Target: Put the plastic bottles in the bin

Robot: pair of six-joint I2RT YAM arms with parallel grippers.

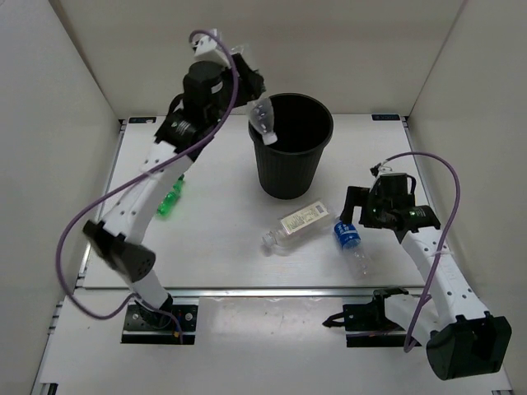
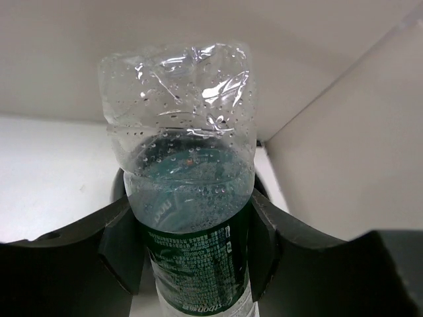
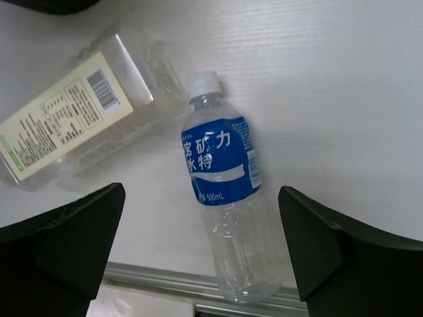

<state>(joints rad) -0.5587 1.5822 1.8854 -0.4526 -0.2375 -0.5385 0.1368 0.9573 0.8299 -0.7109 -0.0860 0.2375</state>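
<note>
The left claw (image 2: 195, 241) pinches the green-label bottle (image 2: 178, 132), apparently over the bin (image 1: 288, 169) rim at upper centre, while the right claw (image 3: 201, 198) is spread above the blue-label bottle (image 3: 221, 165) at lower right.

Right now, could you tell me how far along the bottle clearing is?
Nothing shows as binned; the bin is too dark inside to tell. In hand: the left jaws grip a dark-green-label bottle at the rim. Left: the cream-label bottle, the blue-label bottle under the open right jaws, and a green bottle.

A white table (image 1: 216, 251) stands between pale walls (image 1: 49, 115).
</note>
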